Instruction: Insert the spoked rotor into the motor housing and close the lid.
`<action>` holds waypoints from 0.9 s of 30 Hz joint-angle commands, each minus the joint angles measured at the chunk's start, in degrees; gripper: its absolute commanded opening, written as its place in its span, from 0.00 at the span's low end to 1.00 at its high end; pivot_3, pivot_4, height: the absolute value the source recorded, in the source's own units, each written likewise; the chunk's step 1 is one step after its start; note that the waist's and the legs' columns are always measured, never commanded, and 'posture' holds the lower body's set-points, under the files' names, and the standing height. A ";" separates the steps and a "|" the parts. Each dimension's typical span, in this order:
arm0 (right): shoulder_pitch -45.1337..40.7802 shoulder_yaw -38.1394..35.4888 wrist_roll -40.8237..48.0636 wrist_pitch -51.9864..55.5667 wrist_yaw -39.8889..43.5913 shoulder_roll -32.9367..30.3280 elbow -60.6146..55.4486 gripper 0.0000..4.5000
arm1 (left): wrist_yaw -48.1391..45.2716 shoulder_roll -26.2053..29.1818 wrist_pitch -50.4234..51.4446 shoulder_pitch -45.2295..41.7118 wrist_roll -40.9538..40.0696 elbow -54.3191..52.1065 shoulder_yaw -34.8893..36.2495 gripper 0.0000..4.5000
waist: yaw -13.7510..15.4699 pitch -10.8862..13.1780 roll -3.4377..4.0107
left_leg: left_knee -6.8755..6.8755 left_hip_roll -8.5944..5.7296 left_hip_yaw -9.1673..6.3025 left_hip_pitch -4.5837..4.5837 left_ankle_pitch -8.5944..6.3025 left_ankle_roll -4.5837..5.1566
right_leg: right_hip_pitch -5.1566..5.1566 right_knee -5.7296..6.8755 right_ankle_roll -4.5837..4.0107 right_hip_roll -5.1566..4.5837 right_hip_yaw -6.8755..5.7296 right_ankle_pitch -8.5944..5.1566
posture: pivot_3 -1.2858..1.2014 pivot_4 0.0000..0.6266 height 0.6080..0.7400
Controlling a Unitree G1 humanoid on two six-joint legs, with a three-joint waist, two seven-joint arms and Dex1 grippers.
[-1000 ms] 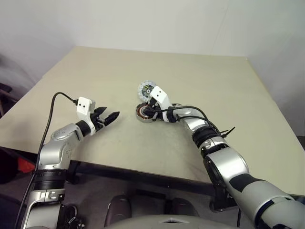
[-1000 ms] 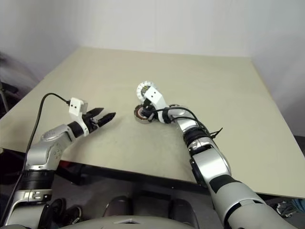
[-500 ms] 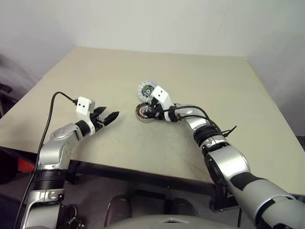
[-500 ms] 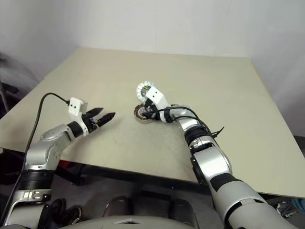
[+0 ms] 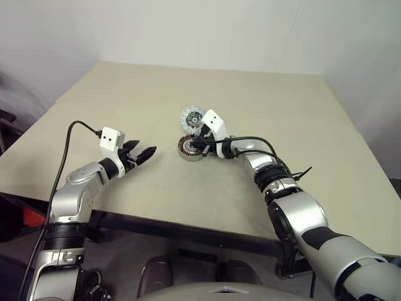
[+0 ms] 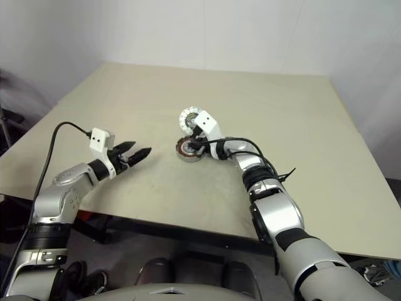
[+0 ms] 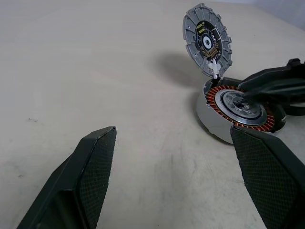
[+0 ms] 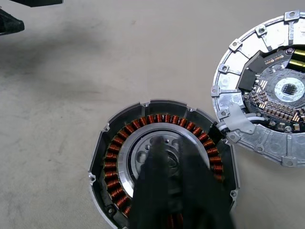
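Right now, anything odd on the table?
The lid stands open, tilted up beside the housing. The right gripper is shut over the housing's hub. I can't tell whether the rotor is seated.

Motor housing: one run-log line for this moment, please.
motor housing: windings exposed | lid: open, propped beside housing | right gripper: shut, over hub | left gripper: open, apart

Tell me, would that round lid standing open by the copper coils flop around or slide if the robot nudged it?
Probably stiff: the lid looks like cast metal with a circuit board. It would likely swing rather than slide, since it seems joined to the motor housing at its edge. Propped open there, a light push might well tip it shut.
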 commanded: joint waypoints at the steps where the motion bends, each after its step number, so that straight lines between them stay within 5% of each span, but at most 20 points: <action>1: -1.77 -0.47 0.00 -0.75 -0.92 0.33 -0.75 0.00 | -0.02 0.51 -0.90 -0.68 -0.45 -1.72 0.88 0.90 | 0.00 0.00 0.00 | 0.02 0.01 0.00 0.00 0.00 0.00 | -0.01 0.04 -0.02 0.00 0.00 -0.01 | 0.52 0.00 1.00; 16: 3.13 1.65 -1.83 1.43 -2.20 0.41 -4.24 0.00 | 0.35 0.40 -0.88 -0.09 -0.60 -2.40 1.06 0.90 | -0.03 0.00 0.00 | 0.29 0.05 -0.01 0.19 0.00 -0.01 | 0.13 0.34 -0.07 0.00 0.01 -0.05 | 0.52 0.00 1.00; 27: -2.34 -1.53 1.06 1.12 -3.61 0.28 -7.54 0.00 | 0.54 -0.14 -1.02 -0.23 -0.40 -2.23 0.45 0.90 | -0.06 0.00 0.01 | 0.41 0.08 -0.03 -0.03 -0.01 0.00 | -0.04 0.38 -0.07 0.02 0.00 -0.04 | 0.52 0.00 1.00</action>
